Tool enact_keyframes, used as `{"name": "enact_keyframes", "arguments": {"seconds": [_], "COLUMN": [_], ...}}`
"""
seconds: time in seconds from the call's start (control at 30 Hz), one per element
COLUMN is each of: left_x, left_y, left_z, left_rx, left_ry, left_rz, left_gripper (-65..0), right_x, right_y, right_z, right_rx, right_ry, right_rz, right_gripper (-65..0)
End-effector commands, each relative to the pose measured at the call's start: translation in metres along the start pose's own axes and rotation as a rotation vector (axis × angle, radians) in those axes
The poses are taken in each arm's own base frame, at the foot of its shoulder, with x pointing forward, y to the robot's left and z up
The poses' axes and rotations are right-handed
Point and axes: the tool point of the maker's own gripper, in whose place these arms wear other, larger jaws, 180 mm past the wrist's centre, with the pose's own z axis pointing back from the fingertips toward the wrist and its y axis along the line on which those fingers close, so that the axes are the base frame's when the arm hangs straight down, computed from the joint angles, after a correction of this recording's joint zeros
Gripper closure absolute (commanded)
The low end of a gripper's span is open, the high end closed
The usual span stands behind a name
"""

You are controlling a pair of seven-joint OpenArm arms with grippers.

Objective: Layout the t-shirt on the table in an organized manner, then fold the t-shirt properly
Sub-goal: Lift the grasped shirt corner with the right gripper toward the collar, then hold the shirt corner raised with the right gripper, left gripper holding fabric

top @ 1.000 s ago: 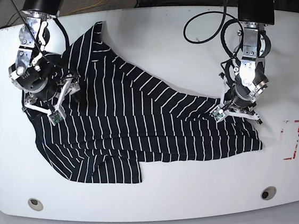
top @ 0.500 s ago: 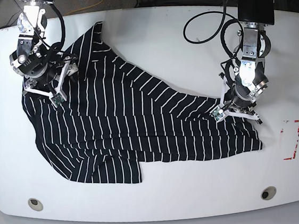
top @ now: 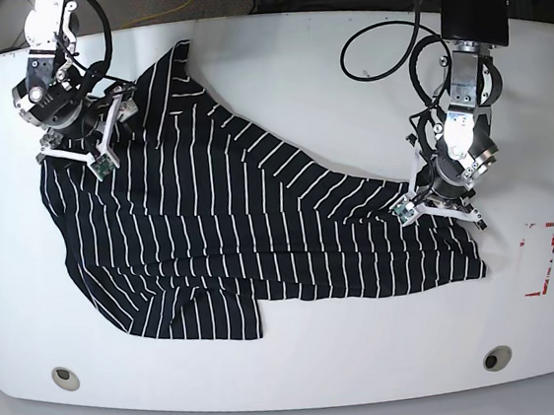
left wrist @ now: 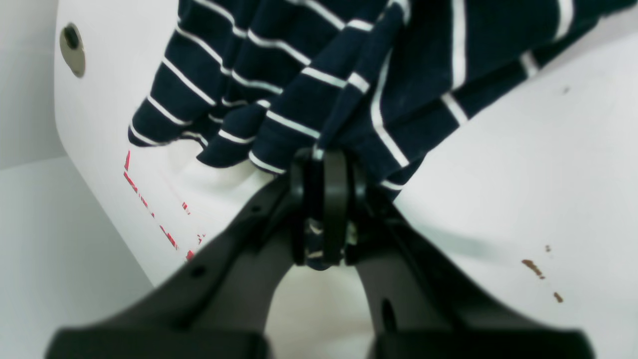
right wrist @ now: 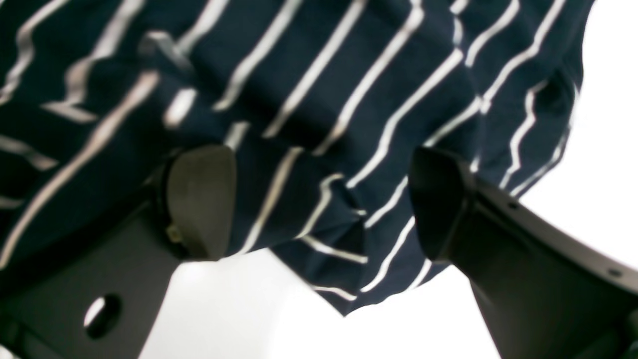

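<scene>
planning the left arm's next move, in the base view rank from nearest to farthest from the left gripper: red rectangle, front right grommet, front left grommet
From the left gripper:
1. Red-marked rectangle, at the table's right edge.
2. Right grommet, front edge.
3. Left grommet, front edge on the far side, past the t-shirt.

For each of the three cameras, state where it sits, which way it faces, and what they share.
Base: overhead, facing down on the table; both arms show.
Left wrist: behind the left claw, shut on the t-shirt near the red marks.
Right wrist: behind the right claw, open over stripes.
Shared: all show the t-shirt; base and left wrist show the red marks.
</scene>
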Motion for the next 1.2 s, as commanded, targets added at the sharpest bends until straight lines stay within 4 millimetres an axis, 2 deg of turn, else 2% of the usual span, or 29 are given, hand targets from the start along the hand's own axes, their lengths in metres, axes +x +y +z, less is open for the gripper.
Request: {"name": "enact_keyframes", "arguments": {"seconds": [0.0, 0.43, 0.8, 1.17], "left_x": [0.006, 0.007, 0.007, 0.007], "left_y": [0.016, 0.015, 0.015, 0.015], "left_z": [0.004, 0.004, 0.004, 0.004], "left_rx": [0.04, 0.038, 0.039, 0.039], "left_ry": [-0.022, -0.025, -0.024, -0.024], "left_rz": [0.001, 0.0, -0.001, -0.001], "left_gripper": [-2.7, -2.7, -2.7, -2.7], "right_x": [0.008, 0.009, 0.025, 0.06], "right_y": [-0.006, -0.004, 0.025, 0.01], "right_z": [0.005, 0.005, 0.008, 0.007], "right_rx": [-0.016, -0.013, 0.048, -0.003], "right_ry": [-0.031, -0.032, -0.065, -0.159], "right_rz": [0.011, 0.013, 0.119, 0.032], "right_gripper": [-50.6, -50.6, -50.6, -50.6]}}
